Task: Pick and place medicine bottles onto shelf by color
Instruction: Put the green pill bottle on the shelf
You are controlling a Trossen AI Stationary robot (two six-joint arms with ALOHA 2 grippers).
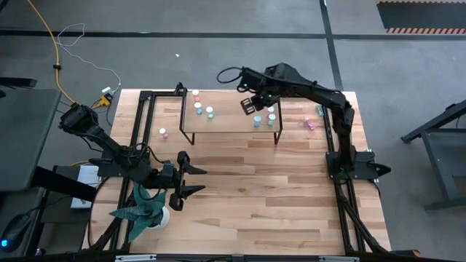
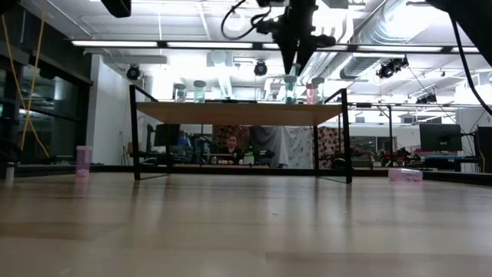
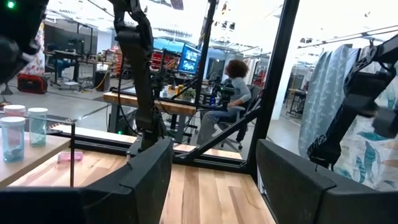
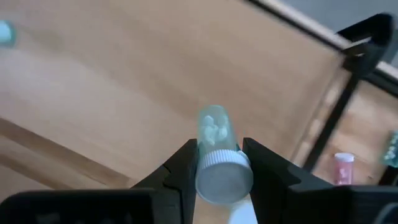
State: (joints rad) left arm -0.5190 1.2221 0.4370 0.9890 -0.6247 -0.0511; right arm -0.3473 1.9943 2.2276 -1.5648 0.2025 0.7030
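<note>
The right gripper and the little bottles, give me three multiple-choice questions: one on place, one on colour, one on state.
1. Where is the right gripper?
A. above the low wooden shelf with black legs
B. beside the potted plant
C. off the table

2. What colour is the white-capped bottle between its fingers?
A. red-orange
B. pink
C. teal

3. How does the left gripper stand?
A. shut on a bottle
B. open and empty
C. out of sight

A: the high view shows it over the shelf. C: the right wrist view shows a teal body. B: its fingers stand apart with nothing between.
</note>
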